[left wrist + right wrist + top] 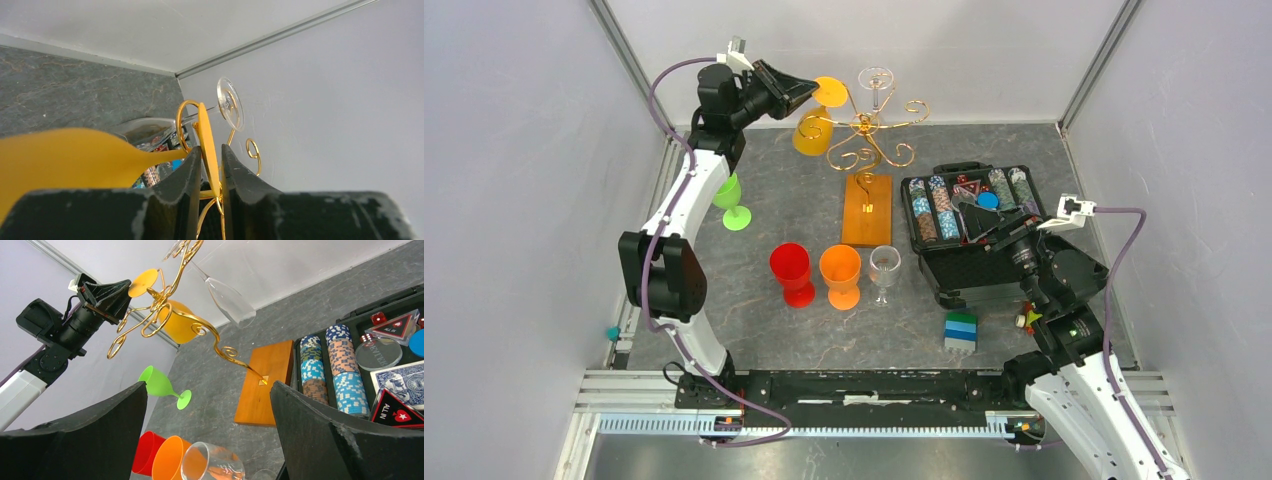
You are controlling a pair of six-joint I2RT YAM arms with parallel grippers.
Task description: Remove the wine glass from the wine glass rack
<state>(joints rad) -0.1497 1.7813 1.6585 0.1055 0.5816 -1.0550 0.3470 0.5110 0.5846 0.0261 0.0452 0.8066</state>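
Left end effector [211, 150] — two black, wedge-shaped fingers with scuffed matte faces — is narrowed to a slim slot around the flat round foot of the yellow wine glass [812, 130]. The disc sits edge-on between the pads, and whether they press it cannot be told. That glass, opaque and glossy, hangs bowl-down from a curled arm of the rack [865, 128], a gold wire stand on a rectangular wooden base at the far middle of the bench [804, 195], whose top is grey and marbled. A clear wine glass [876, 80] hangs from another arm. The left arm rises from its base with the white forearm steep and the black wrist bent level toward the rack.

Right end effector [209, 386] stands wide open and empty above an open black case [954, 285] of striped poker chips — its arm folded at the elbow. Near the rack's base stand a green goblet [733, 200], a red cup [792, 270], an orange cup [840, 272] and a small clear goblet [884, 268].
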